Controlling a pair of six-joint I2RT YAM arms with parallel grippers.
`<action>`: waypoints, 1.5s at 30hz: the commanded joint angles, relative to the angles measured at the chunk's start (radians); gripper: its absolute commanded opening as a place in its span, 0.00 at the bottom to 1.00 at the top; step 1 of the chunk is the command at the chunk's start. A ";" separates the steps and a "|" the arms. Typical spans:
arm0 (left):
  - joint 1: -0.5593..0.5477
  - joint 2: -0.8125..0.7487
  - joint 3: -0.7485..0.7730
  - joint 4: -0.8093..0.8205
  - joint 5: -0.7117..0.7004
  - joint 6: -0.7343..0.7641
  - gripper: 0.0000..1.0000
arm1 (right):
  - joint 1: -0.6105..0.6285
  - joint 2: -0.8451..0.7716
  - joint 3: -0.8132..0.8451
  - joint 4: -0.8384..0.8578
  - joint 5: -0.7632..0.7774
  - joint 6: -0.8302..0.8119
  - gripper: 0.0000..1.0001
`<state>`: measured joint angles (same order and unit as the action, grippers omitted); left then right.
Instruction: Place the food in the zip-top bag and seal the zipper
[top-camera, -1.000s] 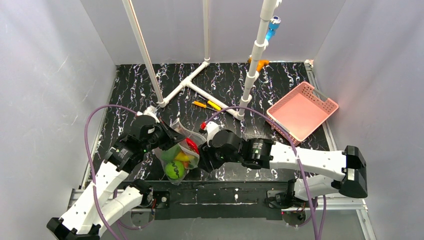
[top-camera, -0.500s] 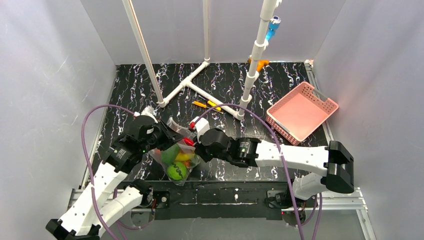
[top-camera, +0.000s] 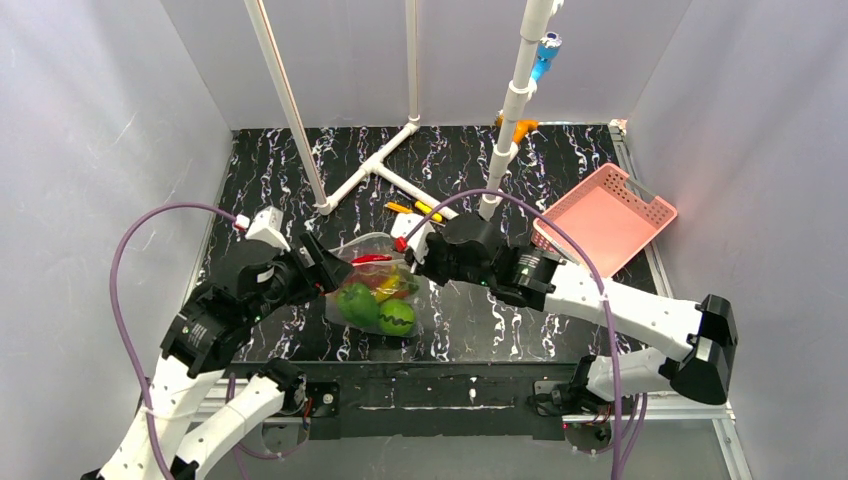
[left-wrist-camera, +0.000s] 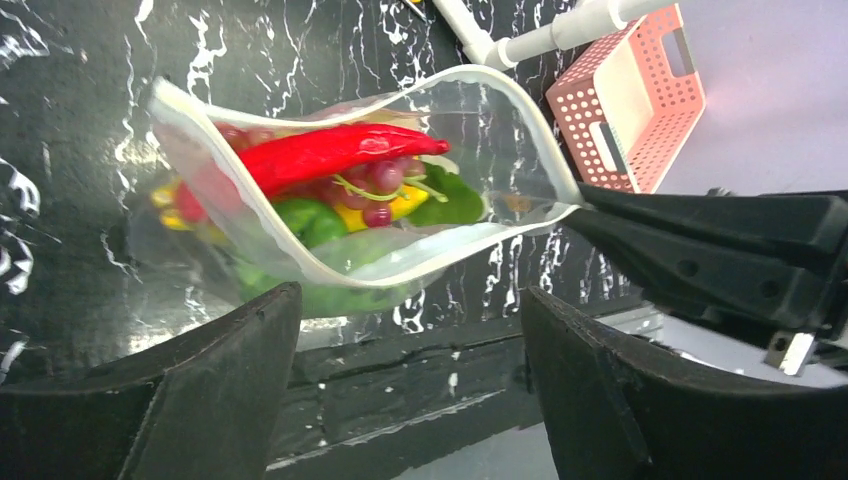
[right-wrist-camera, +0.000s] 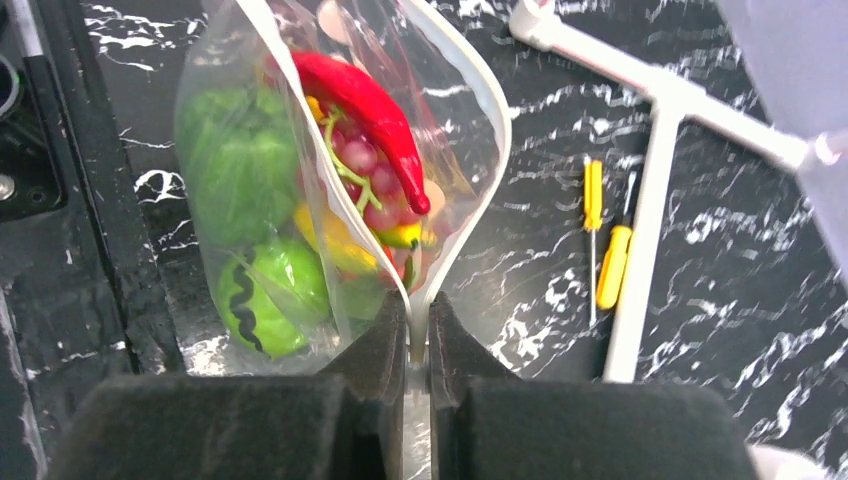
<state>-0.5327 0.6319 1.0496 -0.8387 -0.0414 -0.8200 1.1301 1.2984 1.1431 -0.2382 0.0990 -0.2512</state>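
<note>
The zip-top bag (top-camera: 385, 246) lies at the front middle of the table with its mouth gaping. The food inside is a long red pepper (left-wrist-camera: 330, 152), dark red grapes (right-wrist-camera: 362, 158), something yellow and round green pieces (top-camera: 397, 318). The white zipper (left-wrist-camera: 330, 270) runs unsealed round the mouth. My right gripper (right-wrist-camera: 418, 305) is shut on one end of the zipper; in the top view it (top-camera: 412, 258) sits at the bag's right side. My left gripper (left-wrist-camera: 408, 300) is open just short of the mouth and holds nothing; from above it (top-camera: 325, 265) is at the bag's left.
A pink perforated basket (top-camera: 603, 220) stands tilted at the right. A white pipe frame (top-camera: 375, 170) with upright poles stands behind the bag. Small yellow and orange-handled screwdrivers (right-wrist-camera: 610, 265) lie beside it. The table's front rail (top-camera: 450, 385) runs just below the bag.
My left gripper opened, let go of the bag and drew back left. My right gripper shut on the zipper's end and moved back. The bag shifted right and moved back.
</note>
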 joint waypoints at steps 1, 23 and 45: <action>-0.004 -0.039 0.037 -0.025 0.001 0.181 0.81 | -0.024 -0.046 0.003 0.074 -0.181 -0.208 0.01; -0.006 0.093 -0.068 0.357 0.711 1.348 0.98 | -0.097 -0.036 0.052 -0.094 -0.433 -0.279 0.01; -0.006 0.371 -0.105 0.512 0.898 1.397 0.96 | -0.104 -0.050 0.052 -0.111 -0.441 -0.289 0.01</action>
<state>-0.5343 0.9859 0.9691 -0.3626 0.8120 0.5648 1.0313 1.2713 1.1561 -0.3584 -0.3195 -0.5312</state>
